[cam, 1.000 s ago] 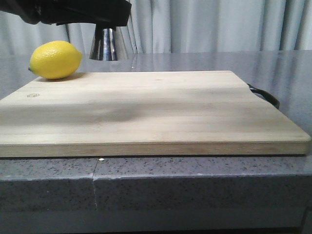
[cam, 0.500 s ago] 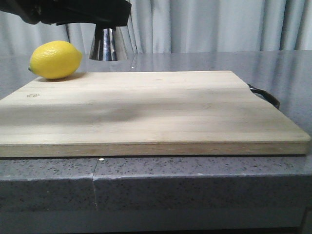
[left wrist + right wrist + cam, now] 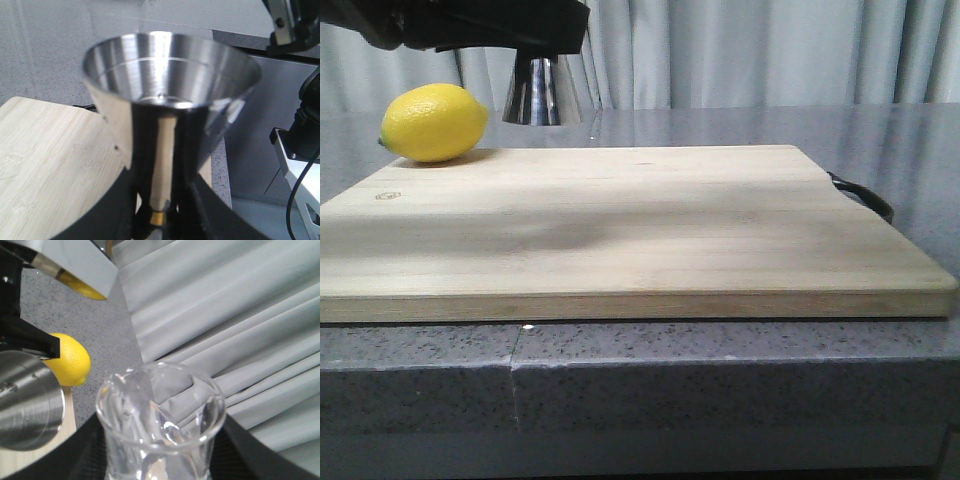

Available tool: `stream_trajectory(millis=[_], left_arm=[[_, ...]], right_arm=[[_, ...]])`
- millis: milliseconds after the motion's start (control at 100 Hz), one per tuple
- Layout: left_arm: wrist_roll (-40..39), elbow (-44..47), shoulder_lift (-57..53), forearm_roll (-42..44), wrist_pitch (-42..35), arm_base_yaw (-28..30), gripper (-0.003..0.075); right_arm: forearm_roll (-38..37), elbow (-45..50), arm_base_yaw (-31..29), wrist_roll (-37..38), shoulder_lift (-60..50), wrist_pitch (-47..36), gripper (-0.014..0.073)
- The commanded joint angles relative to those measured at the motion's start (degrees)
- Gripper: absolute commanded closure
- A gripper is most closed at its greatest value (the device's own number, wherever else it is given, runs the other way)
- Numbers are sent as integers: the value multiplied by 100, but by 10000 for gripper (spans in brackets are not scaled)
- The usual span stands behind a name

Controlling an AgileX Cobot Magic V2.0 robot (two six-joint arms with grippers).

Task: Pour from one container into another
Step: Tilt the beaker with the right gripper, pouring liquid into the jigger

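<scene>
My left gripper (image 3: 520, 30) reaches in at the top left of the front view, shut on the narrow waist of the steel jigger (image 3: 540, 92), which it holds upright above the counter behind the board. In the left wrist view the jigger's open upper cup (image 3: 170, 95) fills the frame, and the left gripper (image 3: 159, 212) clamps it at the gold band (image 3: 159, 218). My right gripper (image 3: 160, 462) is shut on the clear glass beaker (image 3: 160, 415). It holds the beaker tipped above the jigger (image 3: 25, 407), apart from it. The front view shows neither the beaker nor the right gripper.
A large wooden cutting board (image 3: 620, 220) covers the grey counter (image 3: 720, 370). A yellow lemon (image 3: 433, 122) rests at the board's far left corner. A black handle (image 3: 865, 195) sticks out at the board's right side. Grey curtains (image 3: 770, 50) hang behind.
</scene>
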Motion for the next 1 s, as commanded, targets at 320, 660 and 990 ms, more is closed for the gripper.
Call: stream_trajectory(millis=[320,660,990], left_arm=[[-31,-145,-232,-418,653,-48,739],[-31,-145,-232,-418,653,-48,739],[-31,-145,-232,-418,653,-48,739]], right_arm=[[-359,-237,-8,-18,-199,-293,318],[-641,-237,-8,-18,-199,-293,318],[-912,-237,-8,-18,-199,-272,318]])
